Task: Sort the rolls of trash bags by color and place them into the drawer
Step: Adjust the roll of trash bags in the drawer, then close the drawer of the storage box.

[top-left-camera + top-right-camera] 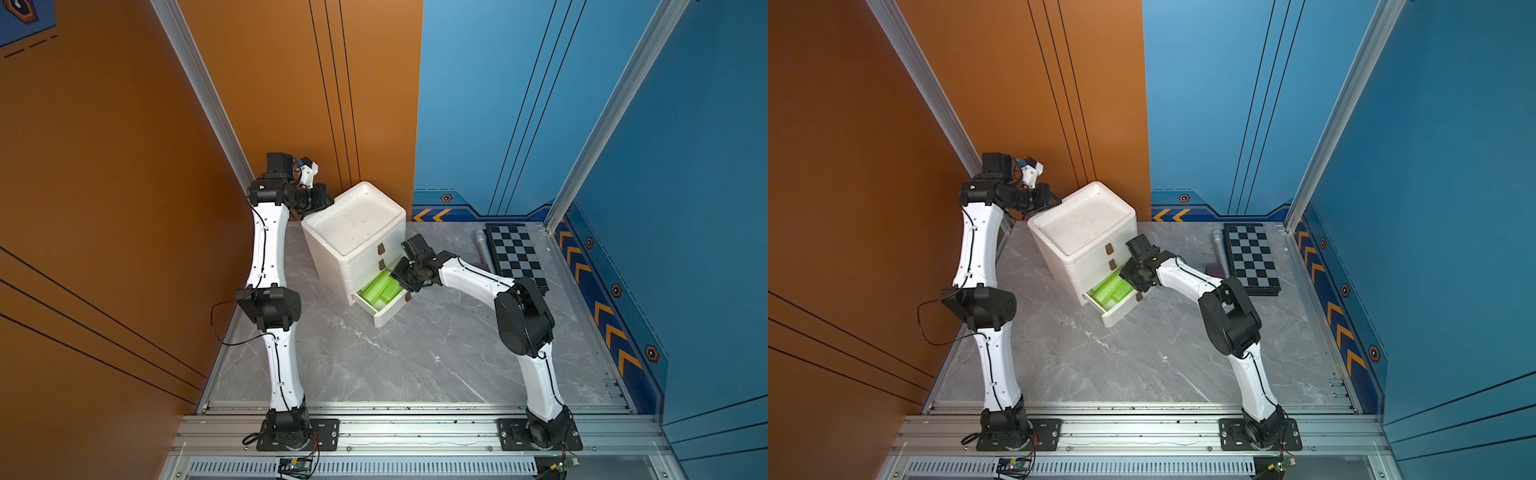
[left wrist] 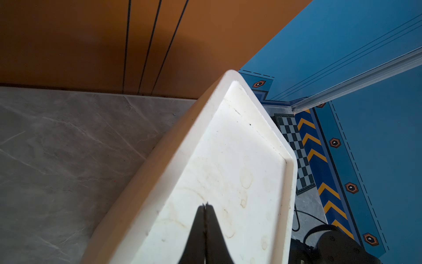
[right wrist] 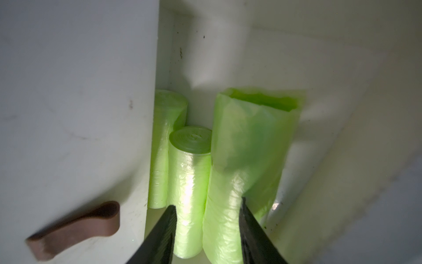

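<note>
Top views: we see a white plastic three-drawer cabinet [image 1: 361, 216] at the far left corner of the grey marble bench [image 1: 395, 361], with its bottom drawer [image 1: 388, 311] pulled out. The lime green rolls of glossy plastic film [image 1: 380, 284] lie inside that drawer in both top views [image 1: 1111, 286]. The right gripper [image 1: 401, 276] hangs over the drawer's right end, its nose dipped in. The left gripper [image 1: 326, 203] sits at the cabinet's top edge on the far left side. A black-and-white chessboard [image 1: 515, 253] lies at the bench's far right corner, with a grey microphone [image 1: 482, 245] just beside it and a small purple cube [image 1: 1214, 269] near both.

Left wrist: the left gripper [image 2: 206, 205] has its fingers pressed together above the stained cabinet top.

Right wrist: we count three green rolls side by side in the drawer. One has loose film flared open at its far end [image 3: 251, 137]. The right gripper [image 3: 207, 202] has its jaws apart, with the tips straddling two rolls. We cannot tell if they press on either. A brown strap handle [image 3: 75, 230] sits on the drawer front above.
</note>
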Robot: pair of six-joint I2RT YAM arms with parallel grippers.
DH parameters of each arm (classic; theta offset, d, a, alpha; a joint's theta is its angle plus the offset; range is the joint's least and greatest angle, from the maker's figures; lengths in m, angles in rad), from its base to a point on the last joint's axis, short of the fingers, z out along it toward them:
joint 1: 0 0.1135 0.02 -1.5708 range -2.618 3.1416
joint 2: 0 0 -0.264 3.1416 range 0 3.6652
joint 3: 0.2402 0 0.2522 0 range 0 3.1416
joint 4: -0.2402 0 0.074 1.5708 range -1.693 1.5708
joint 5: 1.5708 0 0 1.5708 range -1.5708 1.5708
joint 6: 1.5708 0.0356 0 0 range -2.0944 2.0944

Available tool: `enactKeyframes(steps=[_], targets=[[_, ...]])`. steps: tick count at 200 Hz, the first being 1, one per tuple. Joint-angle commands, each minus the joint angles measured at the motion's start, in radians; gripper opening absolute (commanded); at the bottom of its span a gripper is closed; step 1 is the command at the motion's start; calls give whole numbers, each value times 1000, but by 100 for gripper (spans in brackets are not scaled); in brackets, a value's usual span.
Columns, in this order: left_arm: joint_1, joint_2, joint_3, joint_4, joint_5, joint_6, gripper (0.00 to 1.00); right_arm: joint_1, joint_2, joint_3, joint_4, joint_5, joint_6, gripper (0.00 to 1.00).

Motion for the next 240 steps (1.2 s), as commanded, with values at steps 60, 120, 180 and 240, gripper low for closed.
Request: enactKeyframes(steps=[60, 120, 180, 240], targets=[[57, 12, 14, 49, -94, -44, 6, -42, -268, -156, 8, 26, -89, 48], [56, 39, -25, 52, -87, -39, 6, -60, -349, -406, 41, 74, -119, 28], [46, 48, -76, 51, -83, -10, 4, -61, -288, -492, 178, 9, -112, 0], [28, 49, -105, 52, -53, 12, 3, -81, -203, -444, 210, 2, -118, 0]])
